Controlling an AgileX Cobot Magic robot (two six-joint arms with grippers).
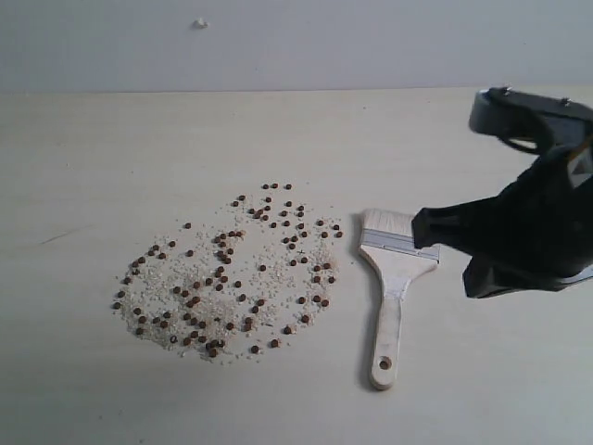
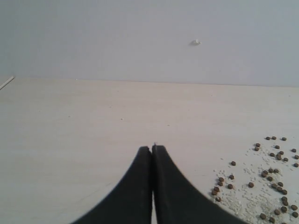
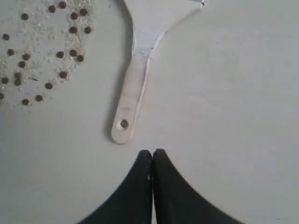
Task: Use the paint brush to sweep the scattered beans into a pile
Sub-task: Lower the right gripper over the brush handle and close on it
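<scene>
The beans [image 1: 232,278] lie spread in a wide loose patch with whitish grains on the pale table; no pile shows. The paint brush [image 1: 389,278] lies flat just right of them, bristles [image 1: 387,221] toward the wall and the holed handle end toward the front. My right gripper [image 3: 153,151] is shut and empty, hovering just off the handle end of the brush [image 3: 135,79], with beans [image 3: 42,51] off to one side. My left gripper [image 2: 152,147] is shut and empty over bare table beside the beans [image 2: 271,186]. It is out of the exterior view.
The black right arm [image 1: 528,232] hangs over the table's right side and covers part of the brush's ferrule corner. The table's back edge [image 1: 278,90] meets a plain wall bearing a small white speck [image 1: 200,23].
</scene>
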